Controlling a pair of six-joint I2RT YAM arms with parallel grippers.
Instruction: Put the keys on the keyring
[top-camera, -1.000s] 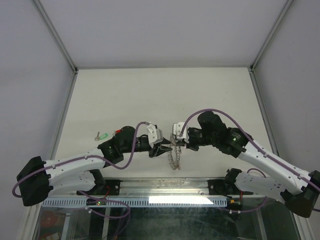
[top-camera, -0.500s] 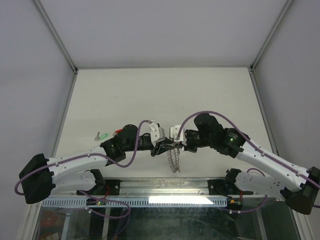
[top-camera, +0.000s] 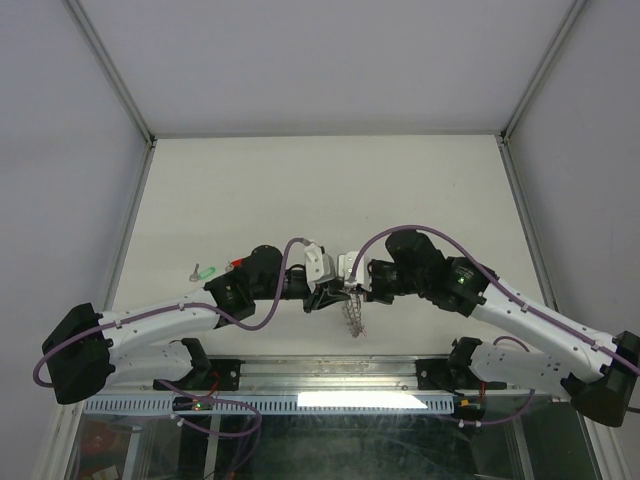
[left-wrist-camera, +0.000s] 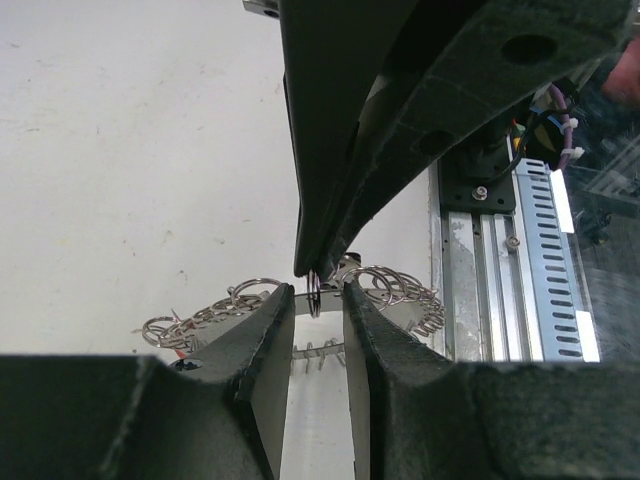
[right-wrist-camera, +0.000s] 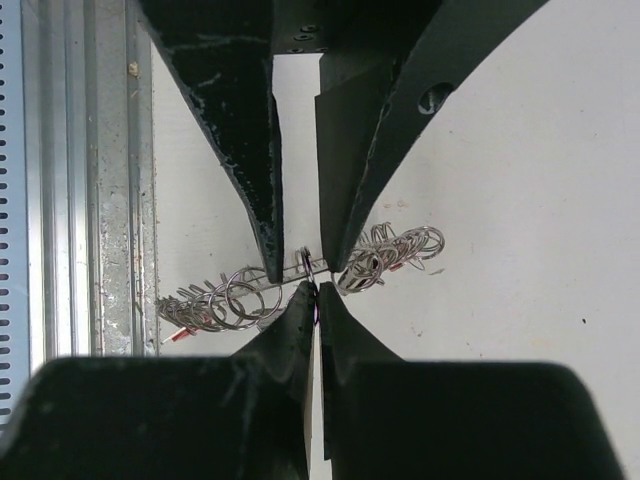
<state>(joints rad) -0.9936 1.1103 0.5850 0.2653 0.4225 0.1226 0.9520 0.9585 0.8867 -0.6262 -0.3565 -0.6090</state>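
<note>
- Your right gripper (right-wrist-camera: 315, 292): black fingers pressed together, tips pinching one small silvery wire loop (right-wrist-camera: 308, 262) on the rim of the wide, flat grey metal keyring (top-camera: 352, 315).
- Your left gripper (left-wrist-camera: 317, 290) faces it tip to tip. Its black fingers stand apart with a narrow gap, one on either side of that pinched loop. You cannot tell from these views whether its pads touch the metal.
- Both sit over the near middle of the white table (top-camera: 320, 190).
- The keyring hangs down from the pinch point toward the near edge. In the wrist views its fringe of loops fans out on both sides of the fingers. It is unclear whether its lower end rests on the table.
- A small red plastic head (right-wrist-camera: 178, 338) shows at one end of the fringe.
- A tiny silver green-headed key (top-camera: 205, 270) lies loose on the table, well left of the grippers. A small red piece (top-camera: 236, 264) just to its right is too small to identify.
- A ribbed aluminium rail (right-wrist-camera: 90, 150) runs along the near table edge.
</note>
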